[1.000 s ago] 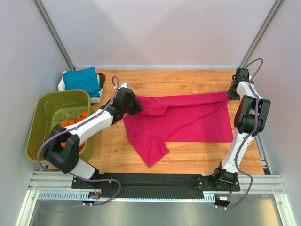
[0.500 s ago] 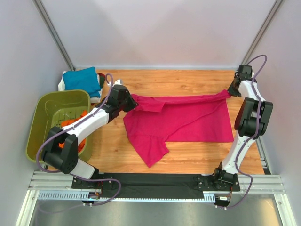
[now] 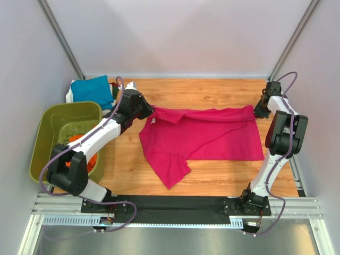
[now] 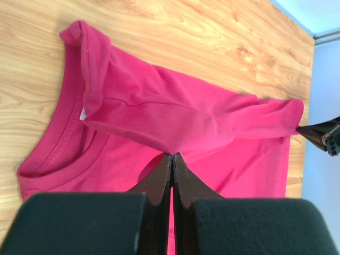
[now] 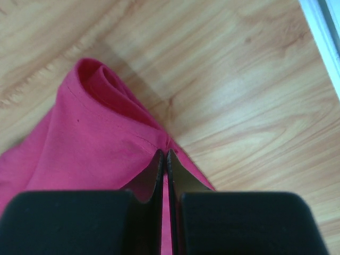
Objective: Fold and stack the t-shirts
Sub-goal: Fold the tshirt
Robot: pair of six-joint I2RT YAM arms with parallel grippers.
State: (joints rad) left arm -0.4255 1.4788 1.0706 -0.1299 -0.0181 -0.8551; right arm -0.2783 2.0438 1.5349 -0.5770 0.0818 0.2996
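Both arms have just drawn the far edge of the pink shirt point(image 3: 212, 138) out sideways. A moment ago that edge hung taut between them, and now it is still held up nearly straight across the table point(image 3: 212, 90). The left gripper point(image 3: 151, 110) is clamped tight on a fold of cloth by the collar. The right gripper point(image 3: 258, 110) is pinched just as tight on the opposite far corner. The shirt is mostly spread out, though a diagonal crease crosses it and its near-left part trails off in a bunched flap. I'd say this is still flattening, with the folding yet to start. The orange shirts point(image 3: 79, 139) wait in the basket point(image 3: 53, 119), and a teal shirt point(image 3: 93, 89) sits folded in the far-left corner.
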